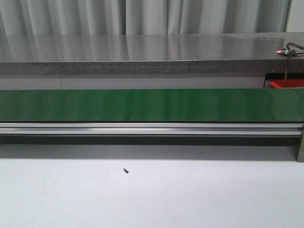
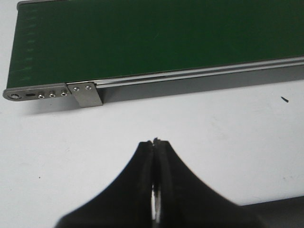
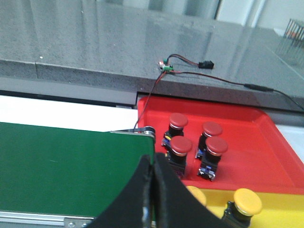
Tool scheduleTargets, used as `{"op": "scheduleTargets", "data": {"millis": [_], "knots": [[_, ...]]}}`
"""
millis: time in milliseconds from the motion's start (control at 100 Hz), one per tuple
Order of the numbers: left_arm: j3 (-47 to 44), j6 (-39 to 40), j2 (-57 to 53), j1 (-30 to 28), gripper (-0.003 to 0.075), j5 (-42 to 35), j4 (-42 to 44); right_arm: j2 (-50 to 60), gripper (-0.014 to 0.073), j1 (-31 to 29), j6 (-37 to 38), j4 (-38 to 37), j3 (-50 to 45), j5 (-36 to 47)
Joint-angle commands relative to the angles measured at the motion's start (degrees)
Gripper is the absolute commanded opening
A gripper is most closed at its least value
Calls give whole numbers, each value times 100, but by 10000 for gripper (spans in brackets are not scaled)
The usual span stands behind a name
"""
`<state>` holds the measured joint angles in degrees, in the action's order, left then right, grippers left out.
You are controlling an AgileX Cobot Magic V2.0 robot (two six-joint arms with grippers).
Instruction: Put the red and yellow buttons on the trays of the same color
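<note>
1. While the green belt [image 1: 152, 105] ran bare, four red buttons [image 3: 178, 121] sat on the red tray [image 3: 247, 156]; yellow buttons [image 3: 247, 200] on the yellow tray [image 3: 285, 216].
2. Left fingers [image 2: 154, 142] and right fingers [image 3: 151, 166] were pressed together, holding nothing; sorting looked largely done.

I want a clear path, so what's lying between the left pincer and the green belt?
Only bare white table. In the left wrist view nothing sits between the shut left pincer and the green belt; a tiny dark screw lies off to one side.

Green conveyor belt [image 1: 152, 105], small black screw [image 1: 126, 170] on white table [image 1: 190, 194], grey granite counter [image 1: 142, 50] behind.
</note>
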<state>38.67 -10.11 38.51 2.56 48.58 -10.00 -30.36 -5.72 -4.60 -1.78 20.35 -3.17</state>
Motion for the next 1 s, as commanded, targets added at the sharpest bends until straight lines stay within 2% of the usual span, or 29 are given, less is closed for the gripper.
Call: {"op": "scheduleTargets", "data": {"millis": [0,610,990], "knots": [[142,18,-12,48,-20,-300,-107,243,-66,116,460,-487,-205,966],[142,18,-12,48,-20,-300,-107,2228,-66,75,930,-500,-2081,1350],[142,18,-12,48,-20,-300,-107,3212,-66,80,970,-500,-2098,1010]]}}
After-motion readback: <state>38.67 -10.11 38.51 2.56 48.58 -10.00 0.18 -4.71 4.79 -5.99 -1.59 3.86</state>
